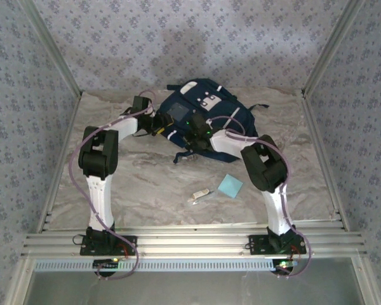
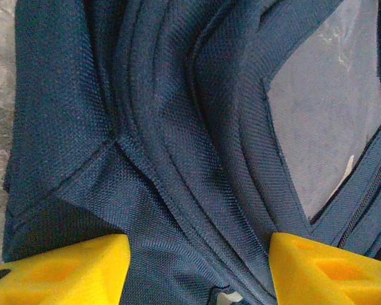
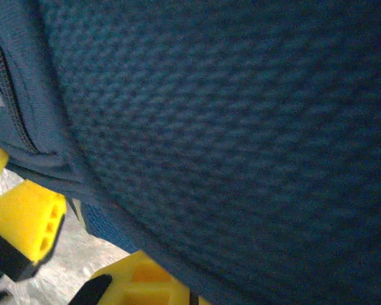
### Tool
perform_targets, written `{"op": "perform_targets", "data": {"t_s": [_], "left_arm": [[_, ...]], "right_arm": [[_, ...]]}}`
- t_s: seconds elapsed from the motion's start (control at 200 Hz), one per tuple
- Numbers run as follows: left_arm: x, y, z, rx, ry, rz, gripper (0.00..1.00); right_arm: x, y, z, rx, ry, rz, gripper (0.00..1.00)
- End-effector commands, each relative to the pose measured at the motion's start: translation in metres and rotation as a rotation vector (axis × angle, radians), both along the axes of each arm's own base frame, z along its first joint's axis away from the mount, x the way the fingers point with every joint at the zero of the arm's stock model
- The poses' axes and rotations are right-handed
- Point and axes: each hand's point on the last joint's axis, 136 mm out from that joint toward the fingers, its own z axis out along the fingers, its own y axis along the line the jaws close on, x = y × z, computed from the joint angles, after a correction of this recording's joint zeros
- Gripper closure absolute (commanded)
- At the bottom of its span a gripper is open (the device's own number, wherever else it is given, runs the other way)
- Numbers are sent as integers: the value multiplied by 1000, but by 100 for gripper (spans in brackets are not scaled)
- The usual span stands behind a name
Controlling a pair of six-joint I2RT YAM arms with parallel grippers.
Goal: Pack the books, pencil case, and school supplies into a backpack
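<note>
No legible writing. Left gripper (image 2: 197, 270) stands open astride backpack (image 1: 200, 114) fabric; right gripper (image 3: 82, 254) pinches its navy edge (overhead adds blue pad (image 1: 230, 185)).

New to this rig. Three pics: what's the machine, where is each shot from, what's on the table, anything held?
Two white robot arms are bolted at the table's near edge. The wide picture comes from a fixed camera above and behind them; the other two come from cameras on the wrists, their yellow fingers in view.

A navy backpack lies at the back. In front lie a light-blue pad and a small white stick.

The left gripper stands open with backpack fabric between its fingers. The right gripper is shut on a fold of the backpack's fabric.
</note>
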Motion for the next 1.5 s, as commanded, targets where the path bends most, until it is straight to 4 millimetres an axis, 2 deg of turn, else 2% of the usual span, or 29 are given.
{"op": "perform_targets", "data": {"t_s": [0.0, 0.17, 0.445, 0.52, 0.605, 0.71, 0.785, 0.87, 0.964, 1.089, 1.284, 1.409, 1.494], "left_arm": [[-4, 30, -39, 96, 116, 71, 39], [2, 38, -40, 116, 128, 85, 39], [10, 58, -35, 155, 128, 110, 39], [11, 63, -32, 158, 129, 116, 39], [10, 61, -24, 146, 128, 115, 39], [6, 45, -1, 56, 109, 114, 39], [-2, 31, 20, -3, 83, 125, 39], [-13, 11, 34, -68, 73, 144, 38], [-31, -17, 38, -151, 91, 137, 38], [-49, -37, 34, -215, 108, 177, 38], [-52, -68, 46, -273, 81, 175, 38], [-57, -88, 40, -259, 108, 136, 38], [-62, -91, 35, -279, 127, 142, 39]], "right_arm": [[-23, -27, -4, -56, 47, 78, 100], [-41, -55, 10, -119, 59, 210, 100], [-76, -106, 13, -165, 141, 382, 100], [-85, -115, 12, -168, 164, 426, 100], [-86, -119, 13, -165, 159, 468, 100], [-78, -105, 21, -133, 117, 502, 100], [-73, -86, 28, -84, 87, 534, 100], [-69, -67, 33, -44, 61, 568, 100], [-62, -48, 41, -22, 19, 601, 100], [-58, -30, 45, -18, -17, 631, 100], [-56, -11, 45, 11, -48, 668, 100], [-57, -2, 44, 30, -58, 683, 100], [-57, -1, 42, 30, -51, 687, 100]]}}
